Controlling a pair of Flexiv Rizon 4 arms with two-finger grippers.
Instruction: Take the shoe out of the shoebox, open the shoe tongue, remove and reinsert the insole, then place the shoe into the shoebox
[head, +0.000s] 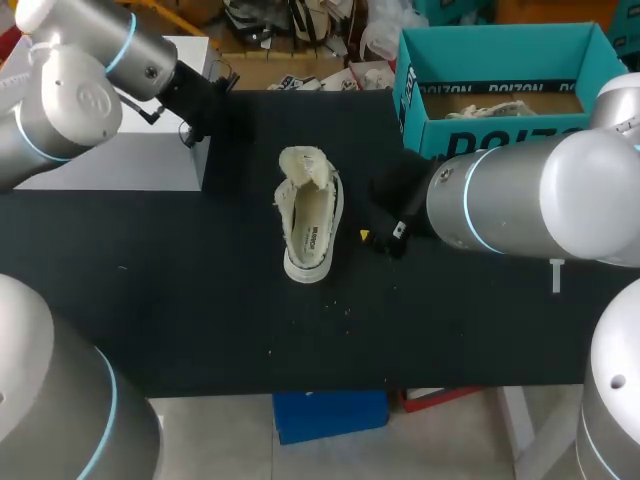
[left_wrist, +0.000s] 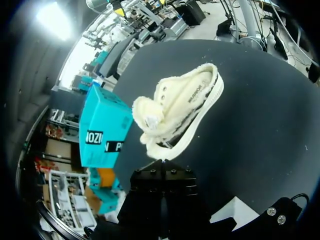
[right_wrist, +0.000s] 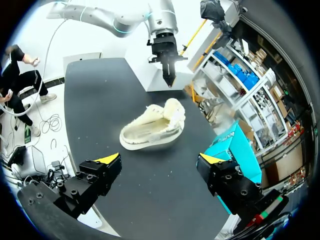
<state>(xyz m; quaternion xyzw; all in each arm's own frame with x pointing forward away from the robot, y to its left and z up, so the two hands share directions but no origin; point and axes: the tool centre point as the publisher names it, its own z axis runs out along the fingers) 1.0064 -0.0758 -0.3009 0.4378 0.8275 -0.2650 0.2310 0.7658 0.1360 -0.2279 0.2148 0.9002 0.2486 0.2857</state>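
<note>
Right gripper (right_wrist: 160, 158) released, wide, empty, beside cream canvas low-top shoe (right_wrist: 152, 127); left gripper (right_wrist: 169, 75) looks clenched, empty. Suggest: pin toe, pinch cream printed insole (head: 312, 235) at heel.

Left arm (head: 70, 100) in from the back corner, left gripper (right_wrist: 169, 75) pointing down, pinched tight. Right arm (head: 520, 200) low across, right gripper (right_wrist: 160, 160) spread wide, holding nothing.

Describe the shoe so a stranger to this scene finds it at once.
Start at the black table, with the teal shoebox at its far right corner. Near the table's middle lies the shoe, sole down: the only cream, fleecy-lined thing on the dark surface.
</note>
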